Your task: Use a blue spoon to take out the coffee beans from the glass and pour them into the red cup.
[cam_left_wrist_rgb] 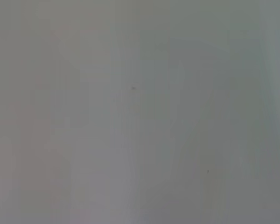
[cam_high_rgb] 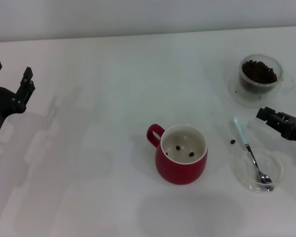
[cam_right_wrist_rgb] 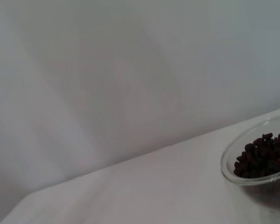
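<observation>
Spoon [cam_high_rgb: 251, 157] lay free in a dish [cam_high_rgb: 274, 165]; the right pincer [cam_high_rgb: 281, 121], fingers unclear, could knock the glass [cam_high_rgb: 259, 79] over.

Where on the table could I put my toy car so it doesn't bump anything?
Best spot: the bare stretch between the left gripper and the red cup. It's crowded by the glass, blue spoon and right gripper.

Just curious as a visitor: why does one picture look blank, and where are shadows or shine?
Left wrist view: only featureless grey surface. Head view: soft shadows beside the left gripper and red cup, which shows glossy highlights. Right wrist view: the glass of coffee beans is cut off.
</observation>
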`<state>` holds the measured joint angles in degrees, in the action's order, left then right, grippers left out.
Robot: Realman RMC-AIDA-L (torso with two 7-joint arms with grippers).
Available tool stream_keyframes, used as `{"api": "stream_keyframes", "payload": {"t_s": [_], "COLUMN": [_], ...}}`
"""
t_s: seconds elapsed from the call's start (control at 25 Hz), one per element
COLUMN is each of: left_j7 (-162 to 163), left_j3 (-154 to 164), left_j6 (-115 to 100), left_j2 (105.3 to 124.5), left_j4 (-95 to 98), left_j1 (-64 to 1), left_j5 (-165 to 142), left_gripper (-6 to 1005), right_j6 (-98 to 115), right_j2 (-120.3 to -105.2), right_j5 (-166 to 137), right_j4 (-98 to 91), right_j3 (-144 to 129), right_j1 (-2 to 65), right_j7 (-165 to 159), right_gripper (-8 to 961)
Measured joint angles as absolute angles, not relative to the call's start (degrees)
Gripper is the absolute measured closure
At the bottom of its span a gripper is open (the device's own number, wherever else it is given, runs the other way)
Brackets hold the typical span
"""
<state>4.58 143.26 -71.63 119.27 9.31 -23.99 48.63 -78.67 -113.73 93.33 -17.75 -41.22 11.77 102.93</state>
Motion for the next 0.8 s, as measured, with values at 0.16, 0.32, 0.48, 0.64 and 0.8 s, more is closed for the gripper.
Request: {"api": "stream_keyframes", "payload": {"t_s": [0.16,0.32,0.48,0.64,0.8], "left_j7": [4.6,4.6,3.8,3.3,2.7], "left_j3": [143.3,142.9,142.1,141.9,141.9], "left_j6": [-71.6,-71.6,-71.6,-71.6,-71.6], "left_j2": [119.27,119.24,119.23,119.27,119.25], "left_j4": [9.3,9.3,9.3,9.3,9.3], "left_j1": [-24.0,-24.0,-24.0,-24.0,-23.6], "left_j5": [48.6,48.7,48.7,48.9,50.1], "left_gripper": [317,317,317,317,317], "right_j6": [-78.9,-78.5,-78.4,-78.0,-77.1], "right_j2": [-113.64,-113.59,-113.74,-114.19,-114.65], "right_j5": [94.1,94.8,94.8,94.8,95.2], "right_j4": [-18.0,-18.3,-18.3,-17.9,-15.4], "right_j3": [-40.4,-34.4,-28.5,-22.6,-16.0], "right_j1": [11.9,12.0,12.0,12.4,12.9], "right_j7": [102.9,105.4,111.8,121.9,132.8], "right_gripper": [702,701,701,701,701]}}
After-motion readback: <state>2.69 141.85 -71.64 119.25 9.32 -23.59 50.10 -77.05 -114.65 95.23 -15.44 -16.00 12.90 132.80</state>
